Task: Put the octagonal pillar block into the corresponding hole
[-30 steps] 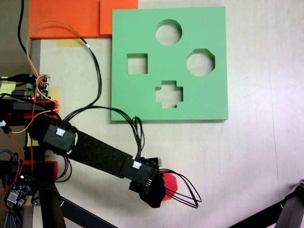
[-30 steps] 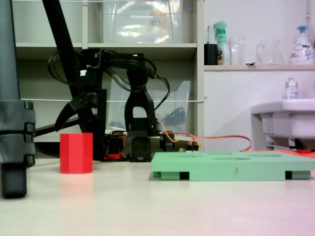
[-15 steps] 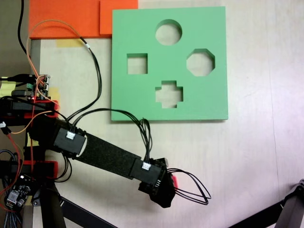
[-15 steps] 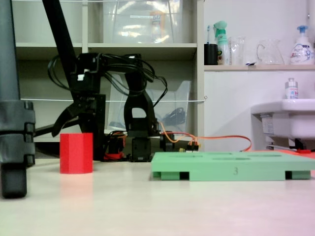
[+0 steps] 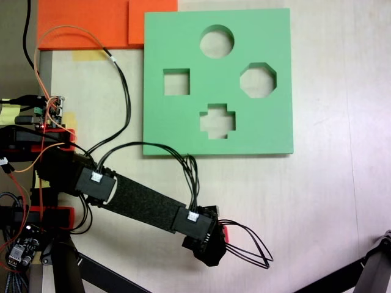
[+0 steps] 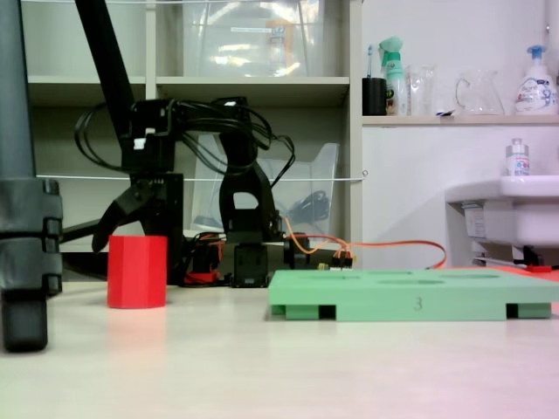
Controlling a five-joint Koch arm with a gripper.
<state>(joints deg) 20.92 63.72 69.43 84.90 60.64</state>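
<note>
On the worktop (image 5: 317,201), seen from above: the claw (image 5: 215,243) has slid down over the red block (image 5: 225,232), leaving one sliver showing; the grasp looks close.
Board: green board (image 5: 183,122) well apart, its octagonal hole (image 5: 258,80) empty beside round, square and cross cutouts.
From table level: block (image 6: 137,271) upright left of the board (image 6: 410,301); claw (image 6: 131,223) now lower, jaws spread, straddling its top.
Obstacles: wrist cables (image 5: 247,247) loop nearby; board edge must be cleared.
</note>
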